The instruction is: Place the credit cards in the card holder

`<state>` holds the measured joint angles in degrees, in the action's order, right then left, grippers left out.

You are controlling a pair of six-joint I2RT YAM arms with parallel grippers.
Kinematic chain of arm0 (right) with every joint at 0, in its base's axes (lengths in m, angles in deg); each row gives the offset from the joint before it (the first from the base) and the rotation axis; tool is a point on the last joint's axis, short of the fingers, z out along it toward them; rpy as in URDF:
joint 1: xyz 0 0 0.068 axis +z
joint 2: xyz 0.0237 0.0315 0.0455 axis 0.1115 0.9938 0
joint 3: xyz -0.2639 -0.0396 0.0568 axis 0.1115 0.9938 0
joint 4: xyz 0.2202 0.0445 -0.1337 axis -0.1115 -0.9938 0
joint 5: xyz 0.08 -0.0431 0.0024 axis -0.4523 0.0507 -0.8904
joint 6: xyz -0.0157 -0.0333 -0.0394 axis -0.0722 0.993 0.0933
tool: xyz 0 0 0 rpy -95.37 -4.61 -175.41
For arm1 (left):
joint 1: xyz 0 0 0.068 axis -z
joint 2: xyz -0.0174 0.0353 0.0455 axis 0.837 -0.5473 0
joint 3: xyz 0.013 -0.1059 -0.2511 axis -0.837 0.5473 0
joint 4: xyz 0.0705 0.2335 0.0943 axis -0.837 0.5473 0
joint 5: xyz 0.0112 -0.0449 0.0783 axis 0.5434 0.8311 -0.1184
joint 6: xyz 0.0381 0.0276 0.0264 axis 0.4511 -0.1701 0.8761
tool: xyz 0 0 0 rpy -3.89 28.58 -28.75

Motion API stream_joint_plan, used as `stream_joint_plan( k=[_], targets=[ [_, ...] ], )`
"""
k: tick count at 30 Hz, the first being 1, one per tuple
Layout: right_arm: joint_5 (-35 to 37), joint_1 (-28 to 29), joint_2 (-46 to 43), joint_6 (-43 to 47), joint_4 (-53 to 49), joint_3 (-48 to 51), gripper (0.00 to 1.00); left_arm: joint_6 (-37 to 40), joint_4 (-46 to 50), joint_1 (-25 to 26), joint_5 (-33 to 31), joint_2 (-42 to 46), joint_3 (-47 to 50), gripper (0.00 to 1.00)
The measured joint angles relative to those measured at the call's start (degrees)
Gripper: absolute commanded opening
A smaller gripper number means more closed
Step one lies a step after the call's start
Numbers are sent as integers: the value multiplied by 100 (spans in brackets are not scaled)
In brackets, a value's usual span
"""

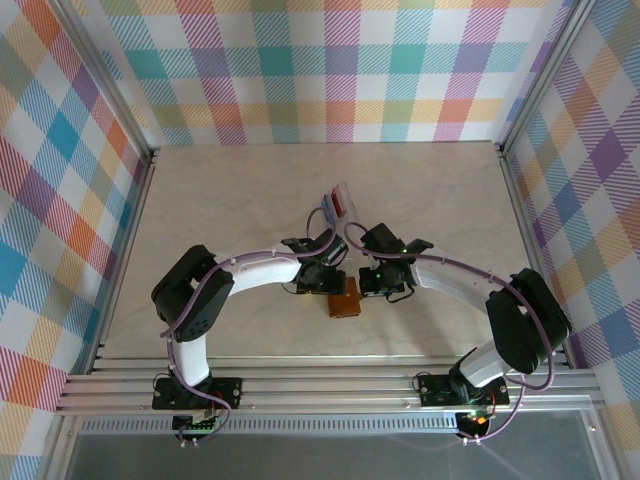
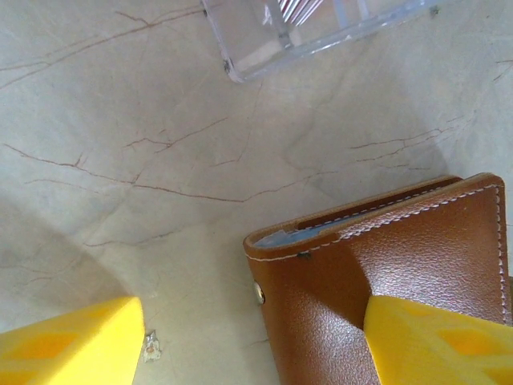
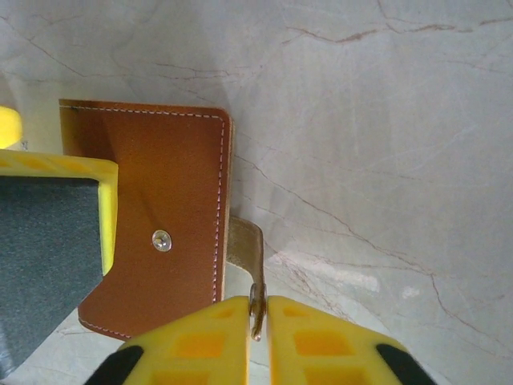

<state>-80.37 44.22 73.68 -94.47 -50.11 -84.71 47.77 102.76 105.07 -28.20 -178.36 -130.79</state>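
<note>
We see the right pincer (image 3: 258, 321) pinching the tab (image 3: 247, 249) of the wallet (image 3: 168, 200); the left pincer (image 2: 252, 325) stands spread, one finger (image 2: 433, 341) over the wallet, perhaps touching.

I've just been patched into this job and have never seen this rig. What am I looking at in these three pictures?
You are looking at two robot arms bolted to a table, each ending in a gripper with two yellow fingers. The wide picture comes from a camera above and behind the arms, so the left arm is on the left. The other two pictures come from a camera on each wrist, looking past that arm's own fingers.

A brown wallet lies on the table between the arms. Beyond it is a clear tray with cards in it.

The right gripper is closed and is pinching the wallet's tab. The left gripper is open and holds nothing, with one finger over the wallet.
</note>
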Motion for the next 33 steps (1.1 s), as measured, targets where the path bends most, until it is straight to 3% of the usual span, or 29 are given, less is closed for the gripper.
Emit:
stream_joint_plan(
  k=[3, 20, 33],
  targets=[
    [-131, -68, 0, 0, 70, 28, 0, -2, -81, 7, -22, 37, 68, 72],
    [-1370, -118, 293, -76, 879, 155, 0, -83, -387, 11, -42, 160, 308, 70],
    [-1637, -127, 765, -142, 1010, 4, 0, -129, -463, 11, -42, 199, 382, 70]
  ],
)
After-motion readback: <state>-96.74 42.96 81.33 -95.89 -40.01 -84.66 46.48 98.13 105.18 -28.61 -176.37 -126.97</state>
